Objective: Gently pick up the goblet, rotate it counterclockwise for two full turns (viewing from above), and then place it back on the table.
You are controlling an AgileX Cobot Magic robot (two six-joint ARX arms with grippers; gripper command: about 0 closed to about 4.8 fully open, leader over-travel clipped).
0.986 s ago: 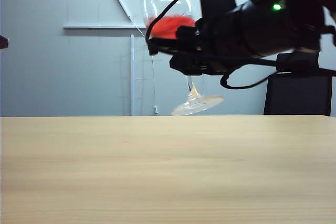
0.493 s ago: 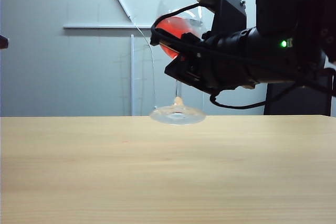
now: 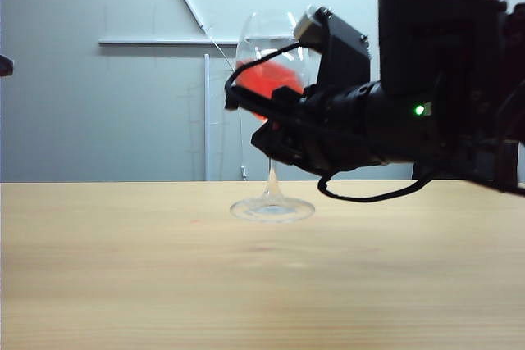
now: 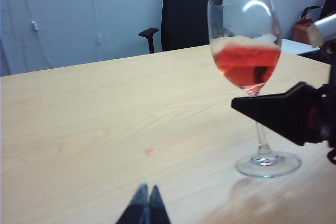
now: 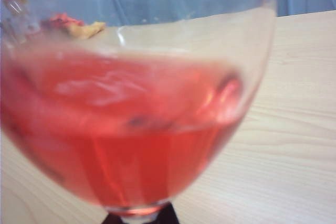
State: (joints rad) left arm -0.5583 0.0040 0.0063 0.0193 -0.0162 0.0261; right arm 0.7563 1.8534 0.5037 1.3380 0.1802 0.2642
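I see the tall clear stemmed goblet of red liquid (image 3: 271, 100) upright, foot on or just above the light wood desk (image 3: 123, 268); right tool (image 3: 267, 125) clamped on its stem, release remaining. Left tool (image 4: 146, 203) pinched together, idle.

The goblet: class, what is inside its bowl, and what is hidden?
Red liquid fills the lower part of the goblet; above it, the bowl looks empty. The right claw covers the top of the stem.
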